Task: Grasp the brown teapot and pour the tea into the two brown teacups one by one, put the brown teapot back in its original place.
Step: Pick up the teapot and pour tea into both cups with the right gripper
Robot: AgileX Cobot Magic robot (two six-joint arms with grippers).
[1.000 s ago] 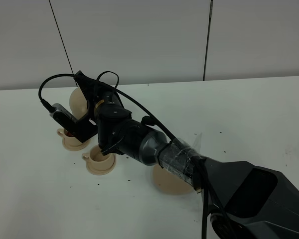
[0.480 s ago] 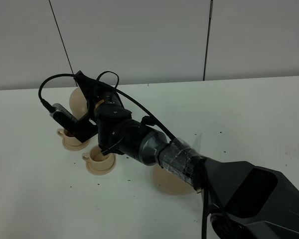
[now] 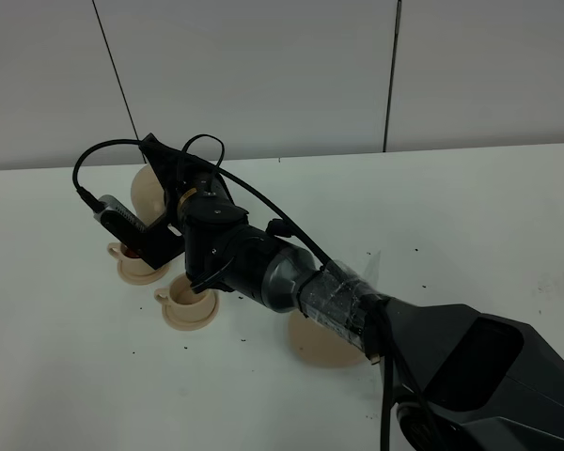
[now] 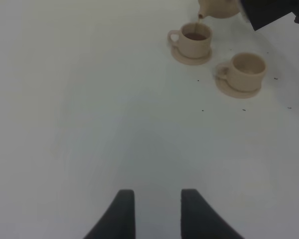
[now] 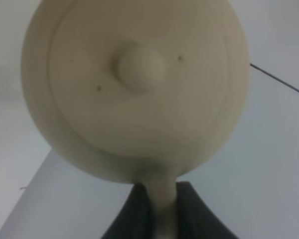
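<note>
1. The right pincer (image 5: 158, 213) is clamped on the loop handle of the brown teapot (image 5: 134, 94). On so narrow a hold, the tilted pot could swivel.
2. Its lid (image 5: 138, 64) is tipped steeply and may slide off.
3. The first teacup (image 4: 193, 40), under the spout, is already dark with tea and could overflow onto the tabletop (image 4: 89, 99).
4. The second teacup (image 4: 246, 69), seemingly empty, sits just beside the first, and the arm could knock it.

The right arm (image 3: 479, 362) is matte black with an angular shell, a glossy dark grey cylindrical wrist (image 3: 263, 268), a band of crinkled clear tape (image 3: 343, 303), looping black cables (image 3: 254, 197) and a black-and-grey wrist camera (image 3: 122, 221), while the left hand (image 4: 158, 206) shows two dark tapered fingers (image 4: 123, 209).
</note>
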